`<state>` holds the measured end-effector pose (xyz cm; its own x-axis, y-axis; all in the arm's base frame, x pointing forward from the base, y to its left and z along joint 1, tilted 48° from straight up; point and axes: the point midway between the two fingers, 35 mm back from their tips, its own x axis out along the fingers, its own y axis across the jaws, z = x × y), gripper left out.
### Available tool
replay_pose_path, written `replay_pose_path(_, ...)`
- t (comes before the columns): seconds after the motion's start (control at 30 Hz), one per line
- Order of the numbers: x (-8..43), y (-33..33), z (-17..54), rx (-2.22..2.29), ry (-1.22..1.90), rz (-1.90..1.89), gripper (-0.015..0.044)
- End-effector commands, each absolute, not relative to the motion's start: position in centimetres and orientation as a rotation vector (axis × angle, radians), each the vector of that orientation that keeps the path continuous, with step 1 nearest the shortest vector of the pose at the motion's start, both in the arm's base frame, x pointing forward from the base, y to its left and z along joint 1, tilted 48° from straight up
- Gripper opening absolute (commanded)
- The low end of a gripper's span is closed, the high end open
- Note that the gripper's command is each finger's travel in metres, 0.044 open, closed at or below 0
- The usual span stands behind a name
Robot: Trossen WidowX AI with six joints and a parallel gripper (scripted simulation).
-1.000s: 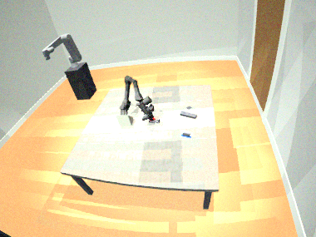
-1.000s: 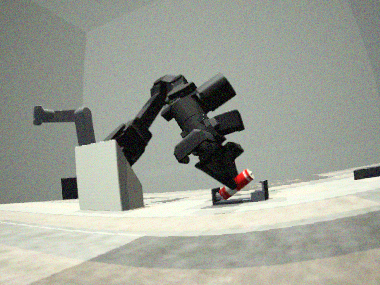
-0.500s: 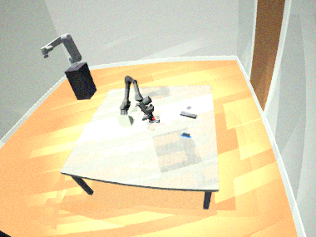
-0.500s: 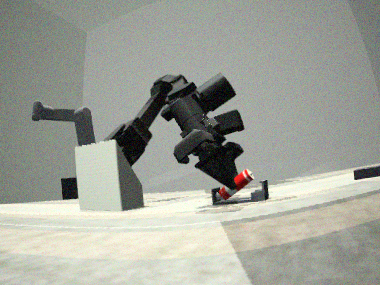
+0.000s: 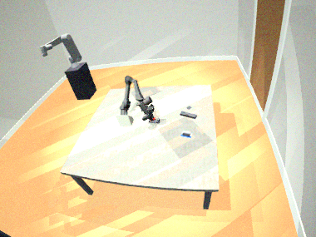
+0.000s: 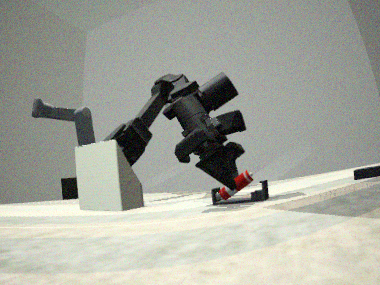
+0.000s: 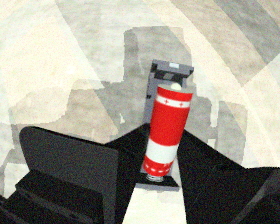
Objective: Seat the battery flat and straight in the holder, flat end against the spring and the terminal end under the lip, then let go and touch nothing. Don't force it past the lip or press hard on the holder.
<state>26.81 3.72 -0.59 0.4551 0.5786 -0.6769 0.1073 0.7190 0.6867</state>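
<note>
The job is partly done: the battery [image 5: 154, 119] [image 6: 243, 180] [image 7: 169, 127] has been brought to the holder [image 5: 155, 121] [image 6: 260, 193] [image 7: 149, 102], but it is not seated. The fingers [image 5: 152, 118] [image 6: 233, 185] are closed on the battery, pinching it partway along its length. The holder sits toward the middle of the counter [image 5: 125, 167] [image 6: 150, 241] [image 7: 45, 65], nearer the long edge behind the arm than the opposite one, and well apart from the corners.

In the exterior view the battery leans steeply, its flat end low inside the holder by one end wall and its terminal end raised above the other. From the wrist, the flat end appears at the spring [image 7: 154, 178], though whether it presses on the coils cannot be told. The terminal end is short of the lip [image 7: 172, 66], and the battery is slightly skewed across the holder.

What is left, it seems, is to straighten it, lower the terminal end under the lip without forcing, let go and back away. Tipping it down too early could jam the terminal on the lip.
</note>
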Motion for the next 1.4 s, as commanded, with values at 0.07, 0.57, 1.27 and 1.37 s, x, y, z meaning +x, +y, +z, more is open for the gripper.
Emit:
replay_pose_path(0.07,26.7,3.8,-1.0,0.735,1.122,0.334,0.0075)
replay_pose_path(0.57,27.1,3.9,-1.3,0.713,1.196,0.359,0.0075)
replay_pose_path(1.27,27.6,4.0,-1.6,0.683,1.301,0.399,0.0075)
replay_pose_path(1.37,27.6,4.0,-1.6,0.679,1.316,0.406,0.0075)
